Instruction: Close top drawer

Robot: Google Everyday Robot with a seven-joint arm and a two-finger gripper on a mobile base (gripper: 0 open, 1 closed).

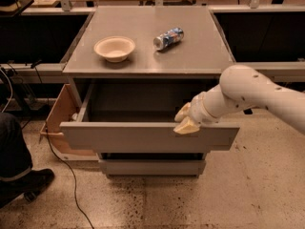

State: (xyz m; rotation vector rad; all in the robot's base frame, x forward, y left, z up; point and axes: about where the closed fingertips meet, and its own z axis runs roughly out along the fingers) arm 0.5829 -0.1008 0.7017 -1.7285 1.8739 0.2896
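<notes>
The grey tabletop (200, 56) is seen from the front and above. The top drawer (124, 137) is found directly under its front edge, pulled well out, so that its dark inside is exposed; nothing can be made out in it. Its flat front panel stands forward of the lower drawer (152, 167), which is shut.

The white arm (257, 89) is brought in from the right, below the tabletop's front right corner. The pincer (186, 119) is laid against the top rim of the drawer's front panel, right of the middle of the front edge. It is opened; nothing is seen to be carried in it.

A pale bowl (114, 48) is set near the tabletop's left edge, toward the front. A can (168, 37) is laid on its side near the middle, toward the back edge.

The push is judged to be the step in hand, with nearly the whole travel left. It is best done by pressing flat on the panel's outer face and driving straight toward the back edge. Since contact is made off-centre, the drawer may be skewed on its runners, so a point nearer the middle is advised. A slow, level stroke is called for, so that the pincer is not slipped over the rim into the drawer.
</notes>
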